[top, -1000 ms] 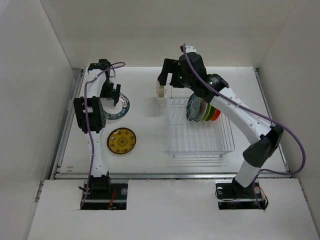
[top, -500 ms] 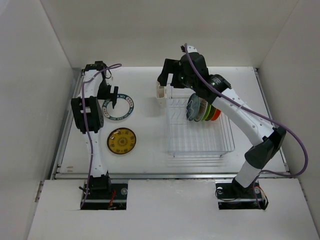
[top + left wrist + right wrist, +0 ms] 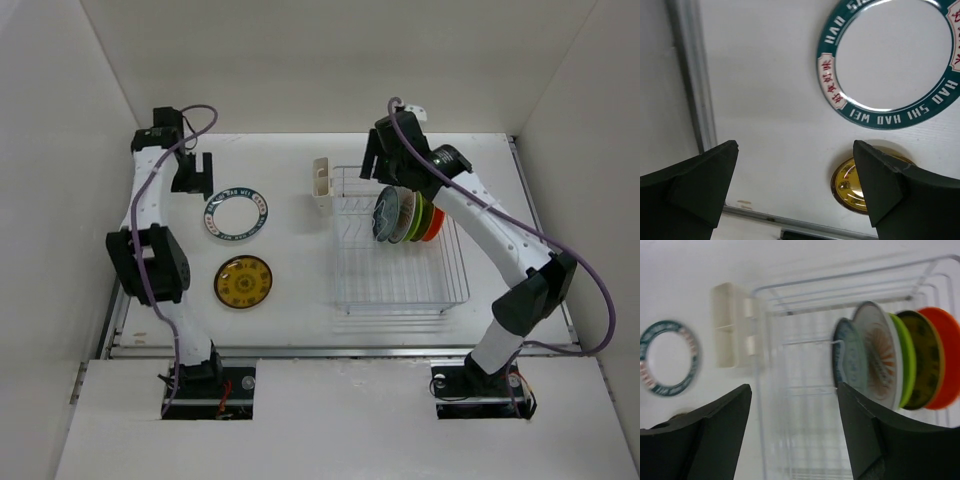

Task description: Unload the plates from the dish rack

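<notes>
From up top, the left gripper [image 3: 193, 172] hung over the far left of the table [image 3: 300, 325], jaws spread wide with nothing in them. Just right of it lay the white plate with the teal rim [image 3: 236, 217]. The yellow patterned plate [image 3: 243, 281] lay nearer the arm bases, close to it but not touching, and both were flat.

The dish rack [image 3: 400, 305] sat on the right half, with a cream cup [image 3: 322, 185] on its far left corner. In its far end stood a row on edge: the teal patterned plate [image 3: 387, 212], the white-and-orange plate [image 3: 403, 213], the lime green plate [image 3: 420, 212], a dark yellowish plate and the orange plate [image 3: 435, 222]. The right gripper [image 3: 378, 160] hovered just beyond the row's left end.

The left wrist cam showed both black fingers [image 3: 695, 185] far apart over bare table. The teal-rimmed plate was ahead and the yellow one peeked out by the right finger.

The right wrist cam was blurry, but the fingers [image 3: 715, 425] were clearly parted and held nothing. The row stood beyond them, with a dark yellowish plate [image 3: 922, 360] between the lime and the orange.
</notes>
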Available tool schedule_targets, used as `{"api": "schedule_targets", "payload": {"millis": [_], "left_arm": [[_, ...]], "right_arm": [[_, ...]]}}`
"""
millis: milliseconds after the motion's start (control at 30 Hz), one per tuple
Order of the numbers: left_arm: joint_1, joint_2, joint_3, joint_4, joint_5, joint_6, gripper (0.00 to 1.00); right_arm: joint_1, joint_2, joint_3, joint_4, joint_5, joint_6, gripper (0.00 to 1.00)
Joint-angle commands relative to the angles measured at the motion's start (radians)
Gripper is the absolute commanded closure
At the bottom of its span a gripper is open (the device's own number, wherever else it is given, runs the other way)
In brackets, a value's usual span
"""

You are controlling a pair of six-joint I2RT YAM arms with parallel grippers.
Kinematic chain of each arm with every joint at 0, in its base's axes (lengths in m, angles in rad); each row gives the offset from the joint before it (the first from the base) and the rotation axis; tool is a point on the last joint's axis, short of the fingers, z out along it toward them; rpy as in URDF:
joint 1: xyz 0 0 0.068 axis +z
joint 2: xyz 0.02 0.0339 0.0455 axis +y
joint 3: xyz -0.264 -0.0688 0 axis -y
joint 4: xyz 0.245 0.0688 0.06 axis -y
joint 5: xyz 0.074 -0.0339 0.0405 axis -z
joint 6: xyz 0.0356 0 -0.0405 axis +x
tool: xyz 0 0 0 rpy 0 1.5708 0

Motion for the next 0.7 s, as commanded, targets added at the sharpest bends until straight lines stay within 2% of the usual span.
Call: {"api": "schedule_targets", "payload": {"millis": [0, 33, 100, 233, 533, 667], "left_arm": [[0.032, -0.198, -0.101, 0.107, -0.053, -0.031, 0.00], [0.032, -0.241, -0.151, 0.118, -0.063, -0.018, 0.00], [0.032, -0.265, -0.190, 0.118, -0.051, 0.001, 0.00], [0.032, -0.275, -0.253, 0.109, -0.039, 0.039, 0.00], [0.032, -0.315, -0.413, 0.140, -0.070, 0.048, 0.00], [0.032, -0.344, -0.445, 0.149, -0.070, 0.048, 0.00]], "right_arm": [[-0.062, -0.027, -0.076, -0.104, 0.115, 0.029, 0.26], [-0.073, -0.027, -0.090, -0.104, 0.115, 0.029, 0.36], [-0.073, 0.002, -0.112, -0.094, 0.115, 0.018, 0.45], [-0.073, 0.051, -0.123, -0.071, 0.092, 0.018, 0.46], [-0.073, 0.228, -0.038, -0.183, 0.231, 0.072, 0.47], [-0.073, 0.294, -0.029, -0.201, 0.253, 0.081, 0.58]]}}
